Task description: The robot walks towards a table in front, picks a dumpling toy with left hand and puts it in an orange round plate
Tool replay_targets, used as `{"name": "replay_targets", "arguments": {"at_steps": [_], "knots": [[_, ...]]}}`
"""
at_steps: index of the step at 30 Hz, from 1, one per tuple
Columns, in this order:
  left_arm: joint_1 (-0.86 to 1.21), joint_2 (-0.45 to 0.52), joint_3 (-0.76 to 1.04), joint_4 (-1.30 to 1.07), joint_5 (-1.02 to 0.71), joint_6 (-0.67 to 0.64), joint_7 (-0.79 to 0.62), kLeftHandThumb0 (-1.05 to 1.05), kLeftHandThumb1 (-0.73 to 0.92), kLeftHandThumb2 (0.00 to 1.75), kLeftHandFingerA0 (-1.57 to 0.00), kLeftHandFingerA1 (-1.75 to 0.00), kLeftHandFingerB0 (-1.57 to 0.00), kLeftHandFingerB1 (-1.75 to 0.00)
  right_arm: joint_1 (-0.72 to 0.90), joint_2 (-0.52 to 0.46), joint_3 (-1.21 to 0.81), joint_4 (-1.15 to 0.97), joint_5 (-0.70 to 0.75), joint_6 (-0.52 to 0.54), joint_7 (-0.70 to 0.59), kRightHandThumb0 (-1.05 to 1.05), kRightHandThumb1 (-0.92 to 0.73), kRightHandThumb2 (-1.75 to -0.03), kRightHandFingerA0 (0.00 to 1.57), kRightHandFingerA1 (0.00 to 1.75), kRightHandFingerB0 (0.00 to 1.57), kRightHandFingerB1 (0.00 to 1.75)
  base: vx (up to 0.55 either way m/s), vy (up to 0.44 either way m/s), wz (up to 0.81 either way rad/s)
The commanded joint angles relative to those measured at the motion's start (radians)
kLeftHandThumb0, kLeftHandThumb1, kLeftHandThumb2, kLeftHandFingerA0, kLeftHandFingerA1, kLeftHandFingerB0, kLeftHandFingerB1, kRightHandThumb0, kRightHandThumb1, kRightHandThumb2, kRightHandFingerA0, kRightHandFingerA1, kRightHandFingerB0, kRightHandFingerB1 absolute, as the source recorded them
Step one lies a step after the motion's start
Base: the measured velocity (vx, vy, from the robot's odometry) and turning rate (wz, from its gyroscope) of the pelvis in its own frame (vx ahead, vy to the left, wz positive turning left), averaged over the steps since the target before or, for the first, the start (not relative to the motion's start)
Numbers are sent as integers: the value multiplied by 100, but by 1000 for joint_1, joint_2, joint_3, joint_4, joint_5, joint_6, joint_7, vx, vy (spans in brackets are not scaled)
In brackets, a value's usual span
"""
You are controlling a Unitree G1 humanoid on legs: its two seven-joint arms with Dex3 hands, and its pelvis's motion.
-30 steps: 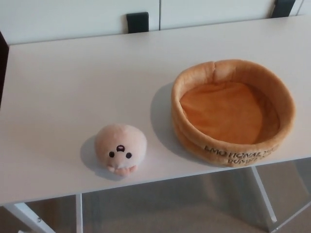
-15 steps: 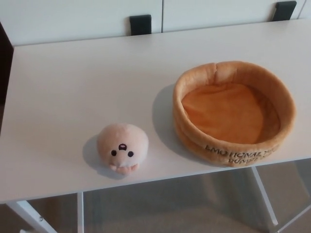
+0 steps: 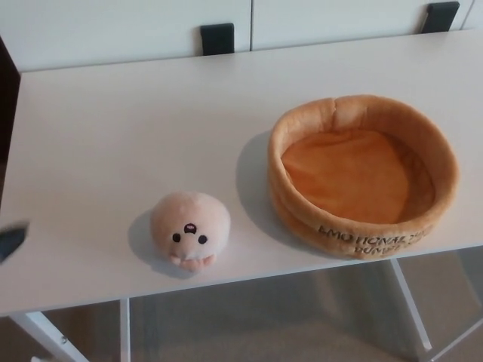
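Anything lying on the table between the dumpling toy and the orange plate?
No. In the head view the stretch of white table between the dumpling toy and the orange plate is bare, apart from the plate's shadow.

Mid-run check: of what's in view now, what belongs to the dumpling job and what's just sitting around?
Belongs to the job:
- dumpling toy, near the front edge of the table, not yet picked up
- orange plate, empty, to the toy's right
- a dark blurred shape at the left edge, possibly the left hand arriving; too little shows to be sure

Just there:
- two dark brackets behind the table
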Motion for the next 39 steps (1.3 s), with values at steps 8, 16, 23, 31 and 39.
{"name": "replay_targets", "arguments": {"at_steps": [8, 16, 23, 31, 39], "knots": [[-766, 417, -329, -71, 108, 496, -312, -20, 42, 68, -3, -16, -3, -31, 12, -11, -12, 7, 5, 26, -1, -38, -67, -61, 68, 49, 54, 40, 0, 0, 0], [-1046, 319, -683, 37, 331, 630, -538, -24, 43, 55, 0, -14, 0, -23, 14, -16, -3, 2, -3, 20, 4, -40, -69, -61, 66, 50, 52, 40, 0, 0, 0], [-1170, 207, -900, 159, 468, 709, -643, -41, 29, 64, 0, -8, 0, -14, 14, -18, -4, 5, -2, 18, 1, -38, -68, -61, 66, 49, 54, 40, 0, 0, 0], [-1272, 149, -1066, 270, 613, 814, -787, -61, 37, 81, 0, 0, 0, -9, 17, -21, -4, 7, -3, 22, 1, -37, -65, -60, 69, 52, 53, 40, 0, 0, 0], [-1315, 116, -1132, 327, 671, 867, -812, -64, 39, 79, 0, 0, 0, -10, 21, -20, 2, 3, -6, 21, 0, -36, -65, -60, 69, 51, 55, 40, 0, 0, 0]]}}
